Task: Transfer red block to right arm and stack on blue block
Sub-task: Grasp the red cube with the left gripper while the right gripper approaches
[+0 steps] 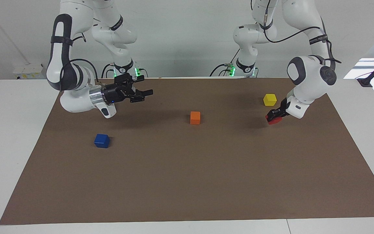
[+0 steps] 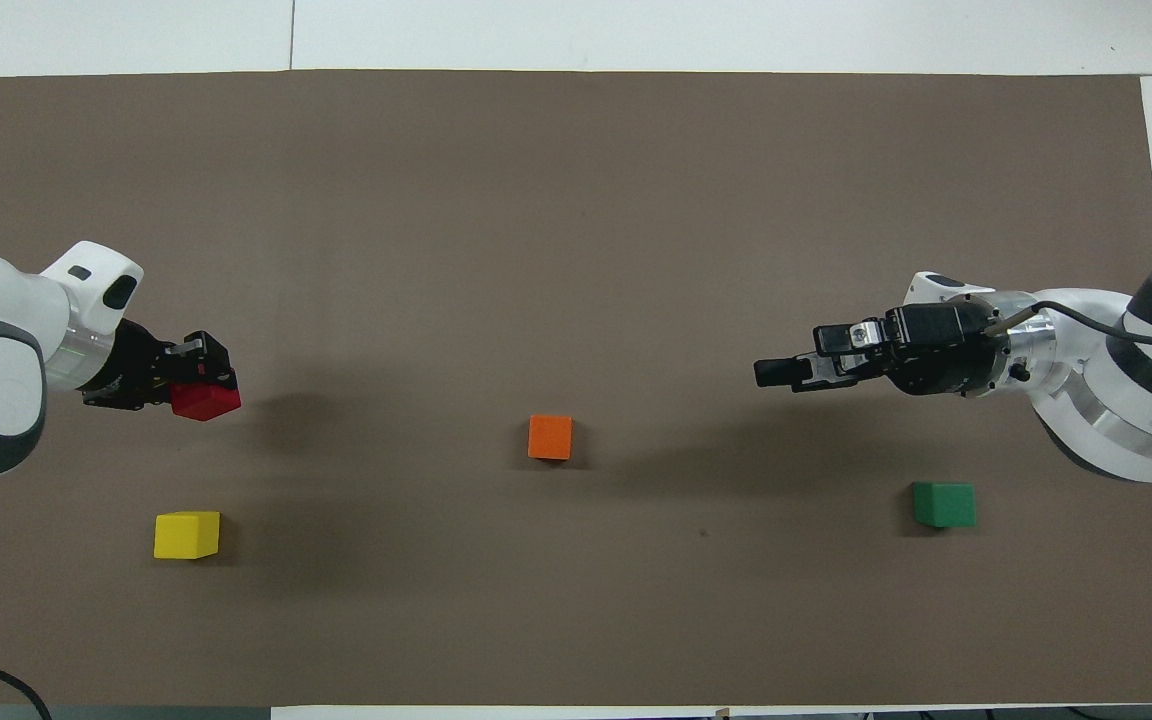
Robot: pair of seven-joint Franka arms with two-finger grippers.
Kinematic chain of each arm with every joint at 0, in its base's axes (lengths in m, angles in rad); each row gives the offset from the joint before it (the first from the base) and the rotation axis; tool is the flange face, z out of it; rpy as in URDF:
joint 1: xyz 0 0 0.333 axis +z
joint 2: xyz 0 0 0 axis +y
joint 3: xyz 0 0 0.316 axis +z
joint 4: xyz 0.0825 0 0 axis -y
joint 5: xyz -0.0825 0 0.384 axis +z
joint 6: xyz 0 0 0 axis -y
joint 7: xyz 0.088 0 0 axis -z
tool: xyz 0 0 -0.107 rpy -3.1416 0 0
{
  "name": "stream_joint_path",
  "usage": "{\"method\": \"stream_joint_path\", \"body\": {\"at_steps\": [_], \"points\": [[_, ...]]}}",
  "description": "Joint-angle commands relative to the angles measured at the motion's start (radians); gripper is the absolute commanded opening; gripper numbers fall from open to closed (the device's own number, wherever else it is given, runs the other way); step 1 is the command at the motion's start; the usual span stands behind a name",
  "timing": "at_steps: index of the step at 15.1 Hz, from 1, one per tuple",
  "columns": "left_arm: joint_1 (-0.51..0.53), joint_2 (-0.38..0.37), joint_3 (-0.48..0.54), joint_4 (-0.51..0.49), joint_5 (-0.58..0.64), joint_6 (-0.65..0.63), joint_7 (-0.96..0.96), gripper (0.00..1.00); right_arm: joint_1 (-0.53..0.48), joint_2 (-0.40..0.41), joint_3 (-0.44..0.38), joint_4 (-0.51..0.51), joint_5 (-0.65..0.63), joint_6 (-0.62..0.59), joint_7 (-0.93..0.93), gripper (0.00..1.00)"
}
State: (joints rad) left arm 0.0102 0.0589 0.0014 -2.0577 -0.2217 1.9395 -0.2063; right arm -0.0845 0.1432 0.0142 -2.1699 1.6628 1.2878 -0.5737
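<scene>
The left pincer [image 1: 274, 117] grips the red block [image 1: 275, 121] above the tabletop [image 1: 187, 182], angled inward for handover. The right pincer [image 1: 141, 95] waits open, horizontal, above the mat.

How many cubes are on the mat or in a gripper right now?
5. Red block held in the left gripper; yellow cube beside it, nearer the robots; orange cube mid-mat; blue block and green cube toward the right arm's end.

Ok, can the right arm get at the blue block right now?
Probably yes: the right gripper hangs open and empty over the mat near the blue block, which has nothing on it.
</scene>
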Motion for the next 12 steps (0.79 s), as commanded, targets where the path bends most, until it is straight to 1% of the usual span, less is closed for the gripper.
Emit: {"method": "stream_joint_path", "body": {"at_steps": [1,3,6,8,9,10,12], "points": [[0.031,-0.028,0.002,0.077,-0.129,-0.164,-0.201,0.00,0.005,0.007,0.001,-0.027,0.031,-0.051,-0.009,1.00],[0.027,-0.053,-0.009,0.108,-0.166,-0.250,-0.360,0.00,0.037,0.032,0.001,-0.027,0.063,-0.083,-0.035,1.00],[0.017,-0.088,-0.014,0.128,-0.347,-0.329,-0.647,0.00,0.042,0.078,0.004,-0.027,0.110,-0.126,-0.116,1.00],[-0.005,-0.122,-0.043,0.128,-0.425,-0.321,-0.875,0.00,0.080,0.090,0.004,-0.025,0.149,-0.131,-0.132,1.00],[-0.007,-0.128,-0.055,0.130,-0.492,-0.312,-1.010,0.00,0.087,0.090,0.006,-0.025,0.179,-0.127,-0.132,1.00],[-0.007,-0.140,-0.073,0.131,-0.543,-0.301,-1.106,0.00,0.121,0.090,0.004,-0.025,0.201,-0.124,-0.133,1.00],[-0.012,-0.165,-0.096,0.113,-0.632,-0.295,-1.183,0.00,0.153,0.088,0.004,-0.030,0.241,-0.104,-0.153,1.00]]}}
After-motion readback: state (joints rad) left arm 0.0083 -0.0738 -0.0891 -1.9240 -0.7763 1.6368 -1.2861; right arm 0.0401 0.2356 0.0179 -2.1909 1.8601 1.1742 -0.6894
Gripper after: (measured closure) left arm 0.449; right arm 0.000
